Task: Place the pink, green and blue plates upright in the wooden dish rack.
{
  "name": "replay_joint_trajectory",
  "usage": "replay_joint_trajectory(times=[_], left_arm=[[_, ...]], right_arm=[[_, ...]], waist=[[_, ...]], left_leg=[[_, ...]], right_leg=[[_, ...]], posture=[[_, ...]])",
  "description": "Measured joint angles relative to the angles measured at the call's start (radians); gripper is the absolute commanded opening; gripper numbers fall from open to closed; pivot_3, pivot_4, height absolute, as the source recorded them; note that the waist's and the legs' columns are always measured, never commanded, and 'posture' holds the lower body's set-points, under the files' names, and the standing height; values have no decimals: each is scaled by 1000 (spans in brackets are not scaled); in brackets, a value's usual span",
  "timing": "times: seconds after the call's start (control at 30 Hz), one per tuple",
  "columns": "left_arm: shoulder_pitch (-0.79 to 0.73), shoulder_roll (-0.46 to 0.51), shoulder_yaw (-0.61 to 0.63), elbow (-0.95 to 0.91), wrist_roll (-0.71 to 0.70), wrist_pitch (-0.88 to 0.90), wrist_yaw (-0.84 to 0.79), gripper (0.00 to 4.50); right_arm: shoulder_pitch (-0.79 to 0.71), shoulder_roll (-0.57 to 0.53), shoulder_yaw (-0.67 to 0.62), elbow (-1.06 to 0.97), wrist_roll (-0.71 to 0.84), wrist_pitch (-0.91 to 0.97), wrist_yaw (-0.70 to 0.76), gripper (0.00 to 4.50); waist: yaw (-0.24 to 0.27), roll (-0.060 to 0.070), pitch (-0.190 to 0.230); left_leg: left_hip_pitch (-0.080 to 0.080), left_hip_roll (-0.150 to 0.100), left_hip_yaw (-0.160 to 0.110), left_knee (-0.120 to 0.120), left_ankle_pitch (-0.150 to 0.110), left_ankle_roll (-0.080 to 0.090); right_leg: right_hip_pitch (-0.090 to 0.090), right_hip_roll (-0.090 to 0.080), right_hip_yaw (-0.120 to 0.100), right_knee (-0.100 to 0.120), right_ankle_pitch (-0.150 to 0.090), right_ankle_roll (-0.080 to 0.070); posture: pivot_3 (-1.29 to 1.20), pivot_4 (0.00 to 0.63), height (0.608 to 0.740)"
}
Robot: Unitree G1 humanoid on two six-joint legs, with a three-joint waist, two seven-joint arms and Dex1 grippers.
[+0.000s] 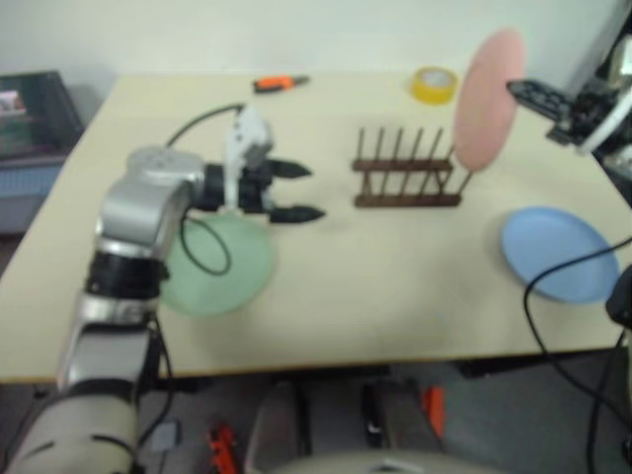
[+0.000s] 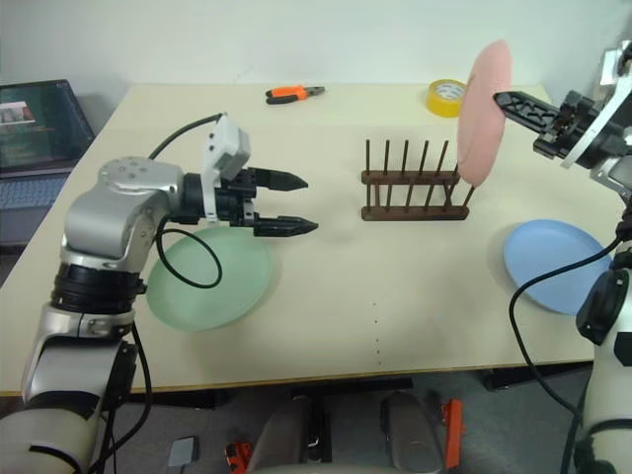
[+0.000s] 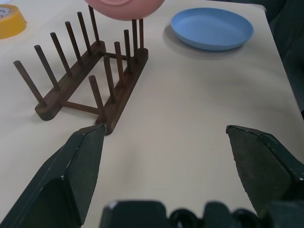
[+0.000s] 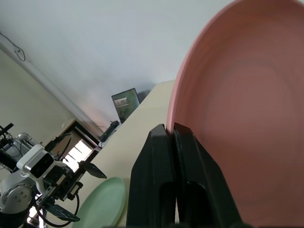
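Observation:
The pink plate (image 2: 484, 114) stands upright on edge, my right gripper (image 2: 502, 98) shut on its right-hand rim. Its lower edge hangs at the right end of the wooden dish rack (image 2: 413, 188); I cannot tell whether it touches the pegs. The green plate (image 2: 222, 286) lies flat on the table's left side. My left gripper (image 2: 309, 204) hovers open over that plate's right rim, pointing at the rack, nothing between its fingers. The blue plate (image 2: 553, 267) lies flat at the right, in front of the rack's right end.
A yellow tape roll (image 2: 446, 97) and an orange-and-black tool (image 2: 294, 94) lie near the table's (image 2: 395, 316) far edge. A laptop (image 2: 30, 123) stands beside the table on the left. A black cable (image 2: 553, 281) crosses the blue plate.

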Motion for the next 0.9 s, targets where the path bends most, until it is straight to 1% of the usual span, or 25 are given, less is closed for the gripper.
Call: replay_joint_trajectory(times=[0.23, 0.47, 0.8, 0.9], left_arm=[[10, 0, 0, -11, -2, 12, 16, 4461], [10, 0, 0, -12, -3, 15, 20, 4461], [10, 0, 0, -12, -3, 15, 20, 4461], [10, 0, 0, -12, -2, 14, 20, 4461]], right_arm=[[0, 22, 18, 1, -46, -67, 9, 0], [0, 43, 28, 23, -81, -154, -13, 0], [-2, 44, 24, 33, -87, -161, -14, 0], [-2, 44, 20, 21, -77, -124, 1, 0]], waist=[[0, 0, 0], [0, 0, 0], [0, 0, 0], [0, 0, 0]], left_leg=[[0, 0, 0, 0, 0, 0], [0, 0, 0, 0, 0, 0], [0, 0, 0, 0, 0, 0], [0, 0, 0, 0, 0, 0]], right_leg=[[0, 0, 0, 0, 0, 0], [0, 0, 0, 0, 0, 0], [0, 0, 0, 0, 0, 0], [0, 0, 0, 0, 0, -1]], posture=[[0, 150, 740], [0, 150, 740], [0, 150, 740], [0, 150, 740]])
